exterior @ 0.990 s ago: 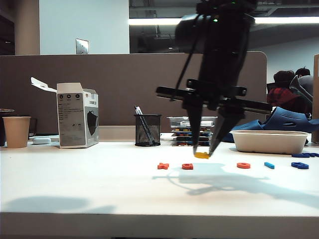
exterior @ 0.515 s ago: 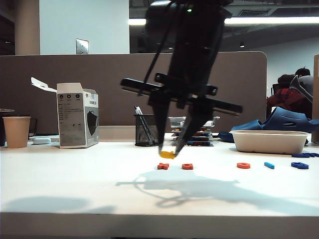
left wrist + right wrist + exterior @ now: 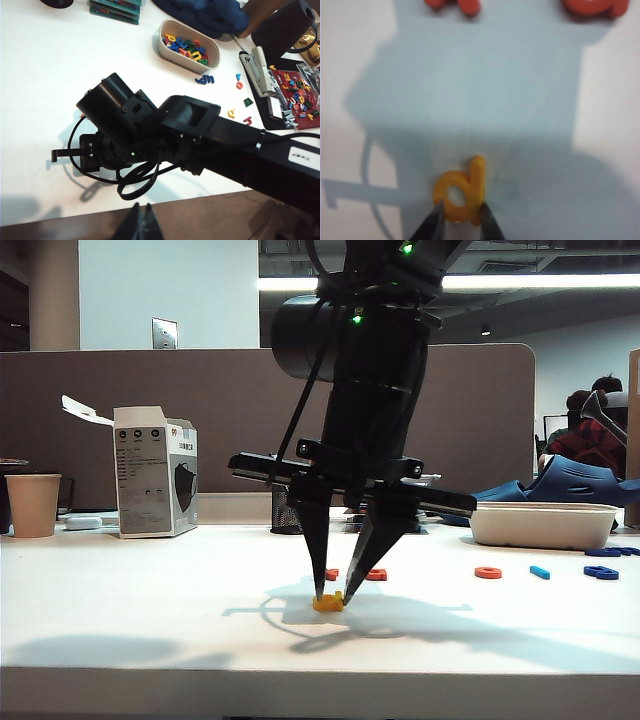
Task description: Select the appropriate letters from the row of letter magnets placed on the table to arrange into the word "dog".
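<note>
We find open white table (image 3: 130, 590) left of the right gripper (image 3: 334, 597); red-orange letters (image 3: 376, 574) crowd just behind it, the tub (image 3: 540, 525) farther right.

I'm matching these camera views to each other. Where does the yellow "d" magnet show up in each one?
Exterior view: the yellow "d" sits low on the table, centre foreground, between the right end effector fingertips.
Left wrist view: not in it; the right arm hides that spot.
Right wrist view: the "d" is pinched between the fingertips.
Shared landmark: two red-orange letters just behind the "d".
</note>
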